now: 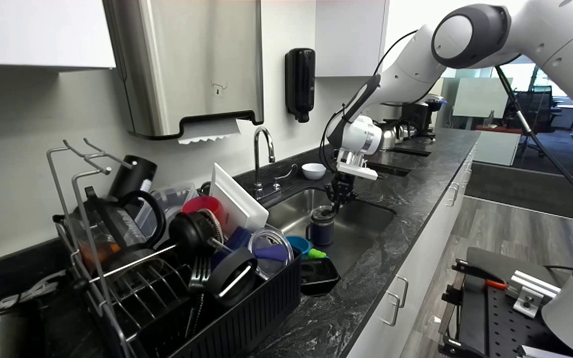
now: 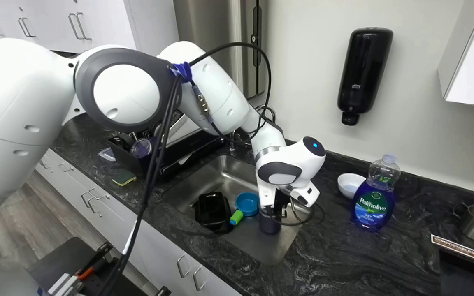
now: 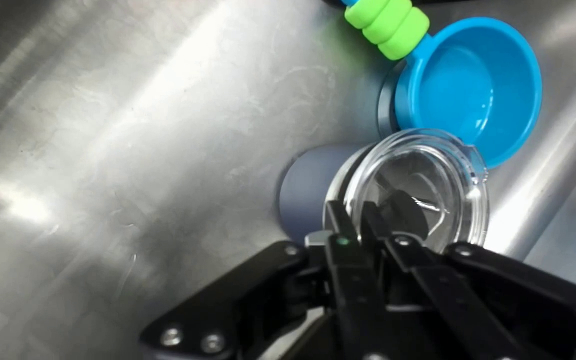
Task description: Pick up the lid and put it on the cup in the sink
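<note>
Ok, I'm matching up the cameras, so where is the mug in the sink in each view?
In an exterior view: mug, just right of centre, below mid-height.
In an exterior view: mug, just right of centre, lower half.
Wrist view: mug, near the centre, its top behind the lid.
Shared landmark: blue cup, left of the mug in both exterior views, upper right in wrist view.

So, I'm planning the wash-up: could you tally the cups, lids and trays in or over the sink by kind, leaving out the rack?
Cups: 2 (dark blue cup; light blue cup with a green grip)
Lids: 1 (clear lid, at the dark blue cup's mouth)
Trays: 1 (black tray)
Total: 4
</note>
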Motion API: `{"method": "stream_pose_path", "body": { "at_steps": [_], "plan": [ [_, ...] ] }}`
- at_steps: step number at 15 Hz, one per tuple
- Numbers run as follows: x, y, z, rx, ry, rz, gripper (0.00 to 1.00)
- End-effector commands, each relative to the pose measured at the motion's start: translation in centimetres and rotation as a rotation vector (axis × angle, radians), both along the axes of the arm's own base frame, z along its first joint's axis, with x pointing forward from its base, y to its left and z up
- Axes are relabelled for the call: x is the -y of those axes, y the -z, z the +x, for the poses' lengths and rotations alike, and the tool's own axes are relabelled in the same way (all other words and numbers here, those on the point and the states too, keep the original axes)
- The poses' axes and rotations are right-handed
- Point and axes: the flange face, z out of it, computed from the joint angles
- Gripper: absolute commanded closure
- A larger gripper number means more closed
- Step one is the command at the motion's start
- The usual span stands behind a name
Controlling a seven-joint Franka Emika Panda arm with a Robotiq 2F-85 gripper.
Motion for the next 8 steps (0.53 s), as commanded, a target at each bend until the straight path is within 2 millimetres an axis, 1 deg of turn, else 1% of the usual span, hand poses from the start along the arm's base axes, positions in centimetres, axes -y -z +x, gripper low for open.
{"method": "stream_pose_path", "body": {
  "at_steps": [1, 8],
  "plan": [
    [0.37, 0.09, 0.48, 0.007, -0.003, -0.004, 0.98],
    [0.42, 0.64, 1.23, 0.009, -0.01, -0.003, 0.98]
  ]
}}
